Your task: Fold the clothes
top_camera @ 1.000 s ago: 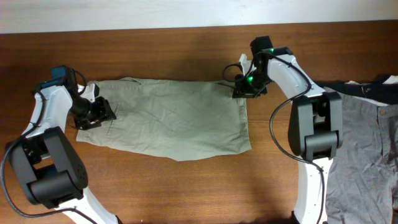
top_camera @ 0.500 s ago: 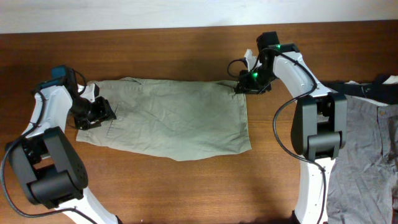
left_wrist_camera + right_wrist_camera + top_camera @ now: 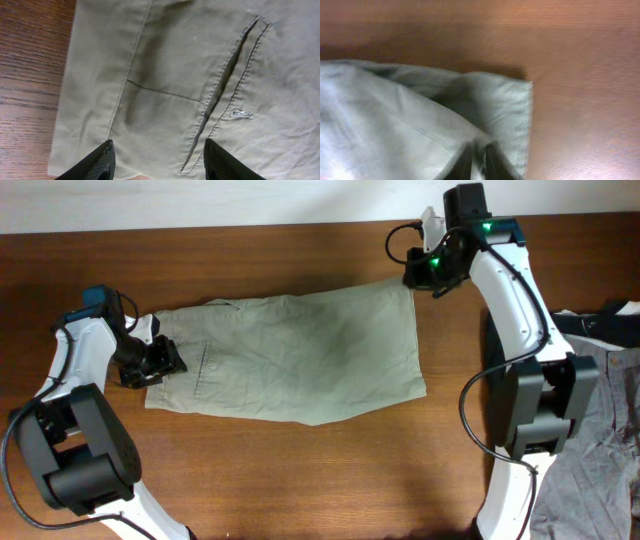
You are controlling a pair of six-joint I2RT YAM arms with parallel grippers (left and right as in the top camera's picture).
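Note:
The pale khaki-olive shorts (image 3: 290, 360) lie spread across the middle of the wooden table. My right gripper (image 3: 420, 275) is shut on the shorts' far right corner, which is lifted and pulled back and right; the pinched hem (image 3: 500, 115) shows blurred in the right wrist view. My left gripper (image 3: 152, 362) is open over the shorts' left end, its fingers (image 3: 157, 165) straddling the fabric beside a slit pocket (image 3: 225, 95). Grey trousers (image 3: 590, 430) and a black garment (image 3: 590, 325) lie at the right edge.
The right arm's base (image 3: 535, 420) stands between the shorts and the pile of other garments. The left arm's base (image 3: 75, 440) is at the front left. A pale wall strip (image 3: 200, 205) borders the table's far edge.
My right gripper has moved back and right with the shorts' corner, dragging the whole garment to the right and lifting that edge. The left gripper has stayed in place.

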